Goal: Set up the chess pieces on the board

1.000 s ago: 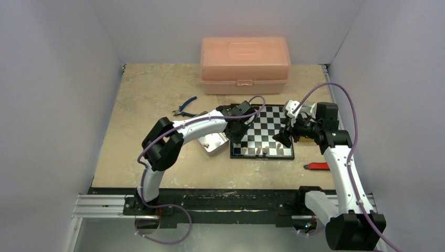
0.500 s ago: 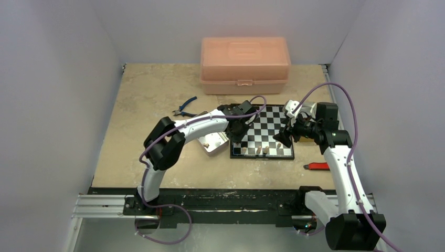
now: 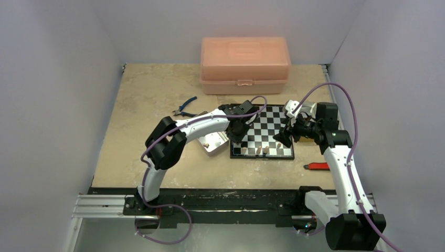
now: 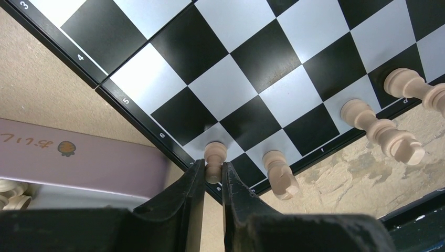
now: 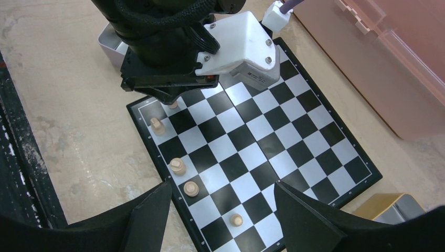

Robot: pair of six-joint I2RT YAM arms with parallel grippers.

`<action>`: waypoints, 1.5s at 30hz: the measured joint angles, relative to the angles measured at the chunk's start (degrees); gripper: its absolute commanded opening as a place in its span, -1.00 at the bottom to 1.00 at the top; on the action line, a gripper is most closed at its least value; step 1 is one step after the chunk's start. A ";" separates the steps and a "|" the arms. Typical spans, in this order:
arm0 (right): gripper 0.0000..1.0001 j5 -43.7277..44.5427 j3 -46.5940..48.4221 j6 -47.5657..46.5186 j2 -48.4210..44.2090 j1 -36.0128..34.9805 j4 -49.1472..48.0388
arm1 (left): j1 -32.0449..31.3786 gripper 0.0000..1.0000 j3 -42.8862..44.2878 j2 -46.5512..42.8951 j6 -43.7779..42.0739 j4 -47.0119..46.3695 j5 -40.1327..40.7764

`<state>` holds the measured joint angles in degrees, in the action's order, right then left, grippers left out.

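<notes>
The board (image 3: 267, 128) lies flat at mid-table, black and silvery-white checks. My left gripper (image 4: 212, 167) is shut on the head of a light tan pawn (image 4: 215, 153), whose base is at a white square by the board's near left corner. Whether the base touches the square I cannot tell. Three more tan chess pieces (image 4: 278, 176) (image 4: 385, 135) (image 4: 414, 86) stand along the near edge row. In the top view the left gripper (image 3: 237, 135) is over that corner. My right gripper (image 5: 223, 197) hangs open above the board's (image 5: 294, 121) near right part, empty, over a lone pawn (image 5: 236, 219).
A large pink plastic box (image 3: 244, 64) stands at the back. An open metal tin (image 3: 212, 143) with loose pieces lies left of the board. Blue pliers (image 3: 184, 107) lie further left, and a red tool (image 3: 317, 166) lies near the right arm. A gold tin (image 5: 391, 210) lies off the board's right side.
The left arm's elbow has edged slightly to the right. Both grippers and the pieces stay as they were.
</notes>
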<state>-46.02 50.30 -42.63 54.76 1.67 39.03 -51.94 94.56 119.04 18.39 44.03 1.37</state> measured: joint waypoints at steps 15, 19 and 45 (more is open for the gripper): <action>0.51 0.00 0.00 -0.02 0.00 0.00 0.00 | -0.02 -0.48 0.52 0.92 -0.04 0.68 -0.02; 0.51 0.00 0.00 -0.02 0.00 0.00 0.00 | -0.04 -0.38 0.83 0.96 -0.07 1.09 -0.02; 0.51 -0.02 0.00 -1.11 0.00 0.00 0.52 | 0.92 -0.13 -12.92 -22.91 -2.97 -6.03 3.30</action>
<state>-46.04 50.30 -43.75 54.76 1.67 39.55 -51.03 81.65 96.14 15.42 38.00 4.67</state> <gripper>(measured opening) 0.754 0.433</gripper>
